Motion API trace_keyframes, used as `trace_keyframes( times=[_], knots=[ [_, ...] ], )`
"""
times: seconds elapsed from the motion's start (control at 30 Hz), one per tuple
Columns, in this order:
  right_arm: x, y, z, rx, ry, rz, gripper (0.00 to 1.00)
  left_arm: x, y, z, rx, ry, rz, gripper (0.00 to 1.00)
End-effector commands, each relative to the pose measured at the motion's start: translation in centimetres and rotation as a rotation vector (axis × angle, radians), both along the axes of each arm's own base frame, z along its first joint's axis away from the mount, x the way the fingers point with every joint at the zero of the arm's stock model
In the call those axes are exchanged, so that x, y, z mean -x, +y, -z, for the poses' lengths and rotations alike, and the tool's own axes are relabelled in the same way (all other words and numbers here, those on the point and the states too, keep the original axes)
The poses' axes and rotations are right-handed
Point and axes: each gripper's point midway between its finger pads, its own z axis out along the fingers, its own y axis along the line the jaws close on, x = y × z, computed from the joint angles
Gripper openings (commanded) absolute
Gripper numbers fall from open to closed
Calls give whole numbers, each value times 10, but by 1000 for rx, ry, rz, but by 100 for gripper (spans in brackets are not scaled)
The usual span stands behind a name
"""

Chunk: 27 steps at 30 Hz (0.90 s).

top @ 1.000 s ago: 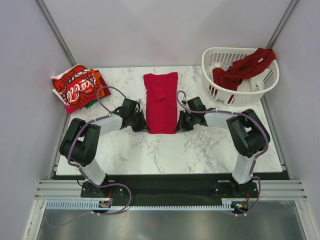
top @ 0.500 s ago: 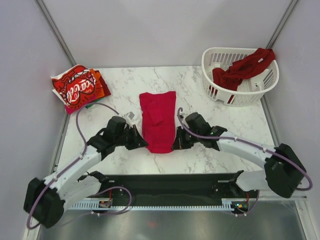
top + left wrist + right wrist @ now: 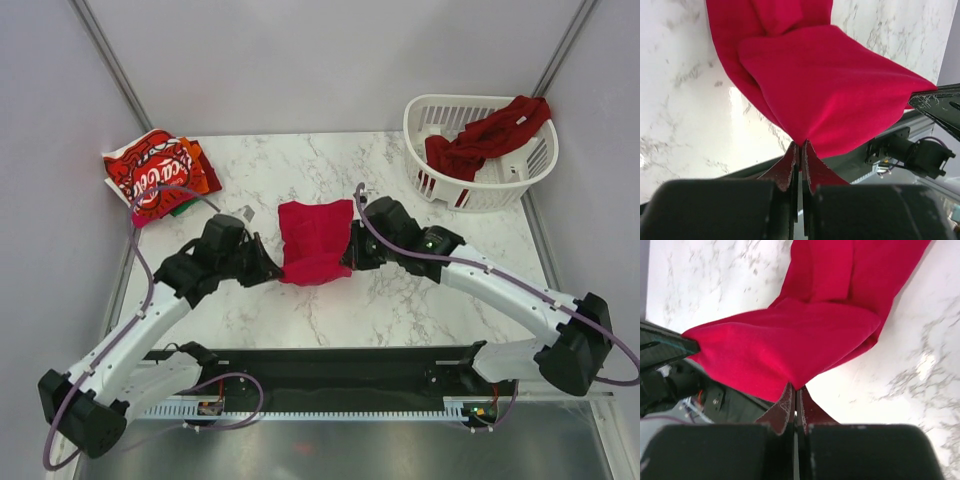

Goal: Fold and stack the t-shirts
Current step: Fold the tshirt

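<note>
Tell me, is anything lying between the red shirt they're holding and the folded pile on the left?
Nothing loose shows. Only marble table lies between the red shirt and the folded pile, plus the left gripper holding the shirt's edge.

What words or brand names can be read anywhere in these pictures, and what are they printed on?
"Coca-Cola": white script on the red Coca-Cola t-shirt on top of the pile at the table's far left; it is creased, so only partly legible.
No print shows on the plain red t-shirt, the dark red t-shirt or the laundry basket.
No other text is large enough to read.
</note>
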Motion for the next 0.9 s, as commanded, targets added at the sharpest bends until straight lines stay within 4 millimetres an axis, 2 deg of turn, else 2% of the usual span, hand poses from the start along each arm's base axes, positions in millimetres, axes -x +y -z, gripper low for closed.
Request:
trace_keyframes(
  times=[0.0,0.03,0.1,0.13,0.2,0.23,0.3,0.33,0.37,0.4,0.43,0.47,0.53,0.57,0.63,0.67,0.7,0.73,0.77,0.8,0.83,0.87],
  knots=[
    [-29,-19,-6,148,-80,57,0,-30,5,-13,-118,-71,2,2],
    [-38,-18,-14,154,-110,63,0,-41,2,-27,-119,-101,3,2],
    [-55,-21,-11,174,-106,80,0,-54,0,-32,-149,-119,13,2],
    [-63,-19,-19,164,-120,84,0,-67,-4,-36,-158,-119,13,2],
    [-80,-22,-12,181,-106,93,0,-84,-7,-47,-171,-150,18,2],
    [-87,-20,-17,172,-112,94,0,-93,-8,-41,-188,-128,16,2],
    [-102,-22,-10,192,-104,103,0,-106,-10,-41,-207,-130,26,2],
    [-108,-21,-14,188,-110,104,0,-116,-11,-50,-205,-151,20,2],
    [-117,-22,-6,198,-95,110,0,-125,-13,-39,-228,-125,24,2],
    [-121,-23,-4,203,-92,106,0,-135,-14,-46,-241,-153,34,2],
    [-125,-23,-3,203,-88,107,0,-144,-11,-42,-257,-147,29,2],
    [-132,-21,1,207,-82,109,0,-153,-14,-29,-272,-114,42,2],
    [-143,-23,7,207,-71,119,0,-172,-10,-25,-286,-111,42,2],
    [-153,-22,14,211,-63,125,0,-181,-12,-6,-299,-67,51,2],
    [-165,-22,19,214,-60,140,0,-201,-9,-2,-319,-70,52,2],
    [-175,-22,34,227,-40,151,0,-209,-8,9,-342,-55,55,2],
    [-182,-22,41,233,-28,157,0,-222,-9,23,-365,-36,62,2],
    [-191,-14,35,200,-32,143,0,-230,-6,33,-375,-17,57,2],
    [-209,-12,44,198,-24,151,4,-243,-4,47,-390,8,50,2],
    [-212,-16,64,224,10,153,9,-249,-6,39,-383,-14,46,2],
    [-230,-16,57,218,-20,173,12,-257,-4,61,-402,24,50,2],
    [-245,-22,79,236,0,187,16,-266,-4,65,-423,12,55,2]
  ],
)
